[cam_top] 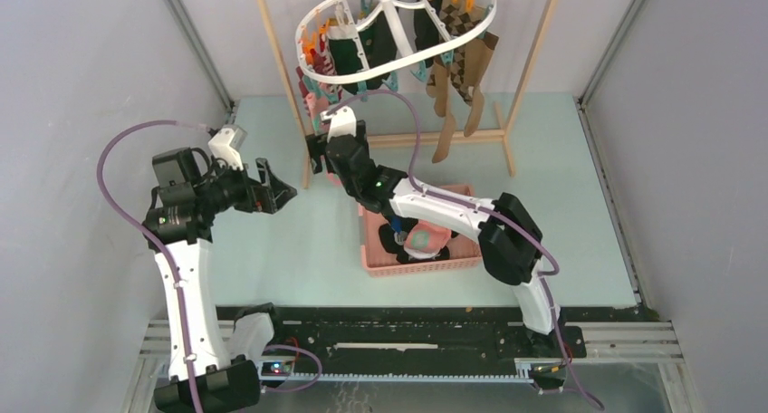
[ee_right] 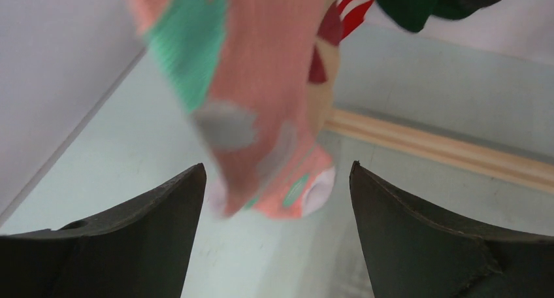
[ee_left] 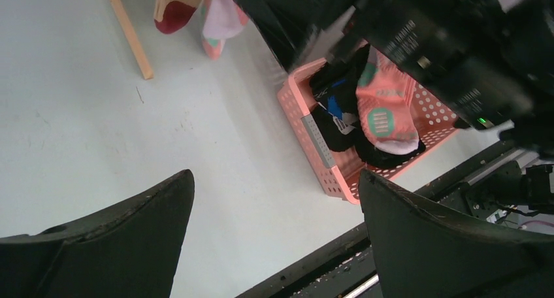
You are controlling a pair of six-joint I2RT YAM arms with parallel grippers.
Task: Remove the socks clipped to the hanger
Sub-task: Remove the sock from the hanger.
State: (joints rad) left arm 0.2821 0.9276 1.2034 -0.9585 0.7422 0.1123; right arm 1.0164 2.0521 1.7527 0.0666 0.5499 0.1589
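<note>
Right gripper [ee_right: 277, 170], jaws wide apart, faces the toe of a pink-and-green sock [ee_right: 261, 115] clipped at the left end of the white hanger [cam_top: 391, 19]; it likely should advance to straddle the fabric, close firmly, then pull downward.

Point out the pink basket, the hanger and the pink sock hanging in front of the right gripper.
pink basket [cam_top: 421, 269]: top external view, on its near rim.
hanger [cam_top: 389, 10]: top external view, on the white centre rib.
pink sock [ee_right: 261, 108]: right wrist view, mid-leg, blurred.
</note>
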